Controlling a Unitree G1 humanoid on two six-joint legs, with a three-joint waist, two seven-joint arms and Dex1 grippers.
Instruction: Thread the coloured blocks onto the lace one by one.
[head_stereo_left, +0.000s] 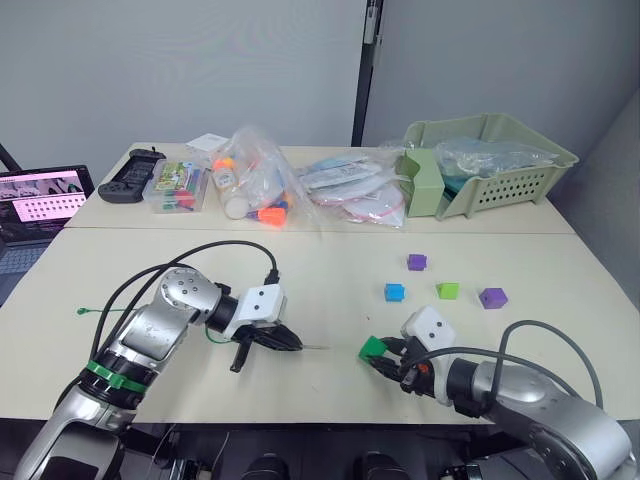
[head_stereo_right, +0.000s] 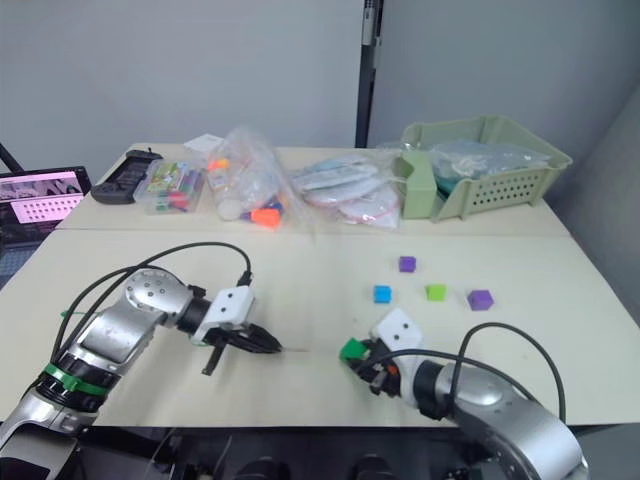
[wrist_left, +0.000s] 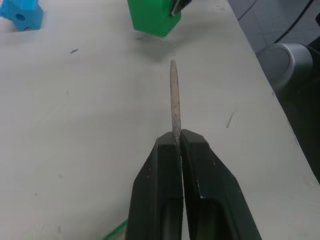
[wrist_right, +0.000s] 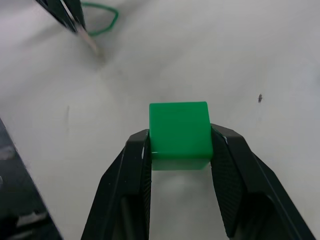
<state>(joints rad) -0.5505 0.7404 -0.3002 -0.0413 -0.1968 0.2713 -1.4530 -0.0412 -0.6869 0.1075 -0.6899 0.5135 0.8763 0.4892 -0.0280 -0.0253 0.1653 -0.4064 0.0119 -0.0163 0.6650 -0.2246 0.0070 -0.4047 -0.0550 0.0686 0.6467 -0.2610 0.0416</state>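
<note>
On the pale bench (head_stereo_left: 300, 400), the left gripper (wrist_left: 176, 141) pinches the lace's stiff tip (wrist_left: 174, 95); the right gripper (wrist_right: 180, 150) clamps the dark green block (wrist_right: 179, 134) near the front edge.

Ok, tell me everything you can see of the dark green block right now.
The dark green block is a smooth, glossy plastic cube, held between the right gripper fingers just above the table's near edge. No hole shows on the faces in view. The lace's stiff pale tip, pinched in the left gripper, points at it with a gap between.
</note>
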